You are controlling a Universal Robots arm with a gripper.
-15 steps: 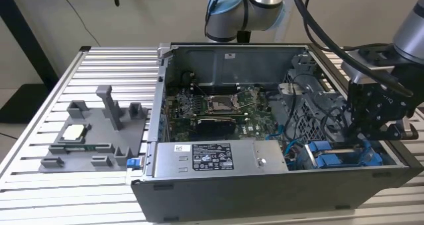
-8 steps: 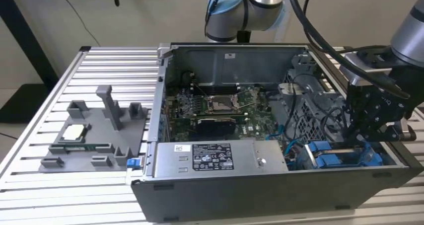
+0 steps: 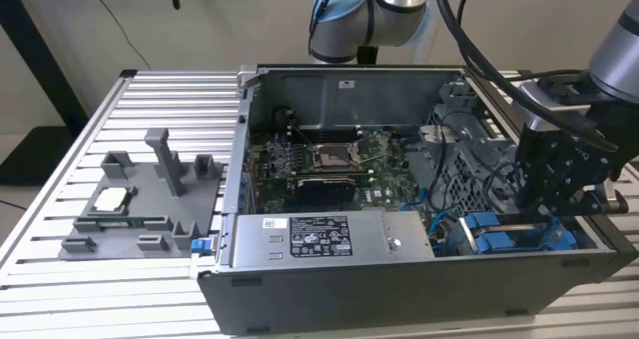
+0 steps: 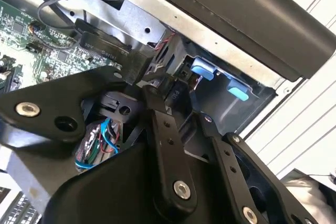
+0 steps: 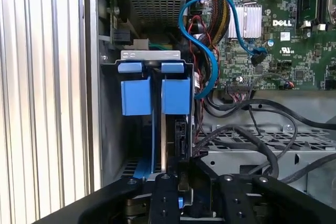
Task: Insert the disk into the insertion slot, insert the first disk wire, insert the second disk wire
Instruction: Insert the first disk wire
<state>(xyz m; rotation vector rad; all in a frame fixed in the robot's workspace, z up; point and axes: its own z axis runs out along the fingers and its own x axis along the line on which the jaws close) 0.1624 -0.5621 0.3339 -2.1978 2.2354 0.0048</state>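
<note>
One disk (image 5: 181,140), edge-on, dead ahead of gripper (image 5: 184,184), right at its nose | long axis runs along gripper's reach, into slot (image 5: 149,56) | grip wide or clamped: cannot tell

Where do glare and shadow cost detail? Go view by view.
Exterior view: even light, the insertion slot shaded beneath the tool. First wrist view: table slats glare white, the slot's depth between blue fittings falls dark. Second wrist view: the tool's black body shadows the foreground.
</note>
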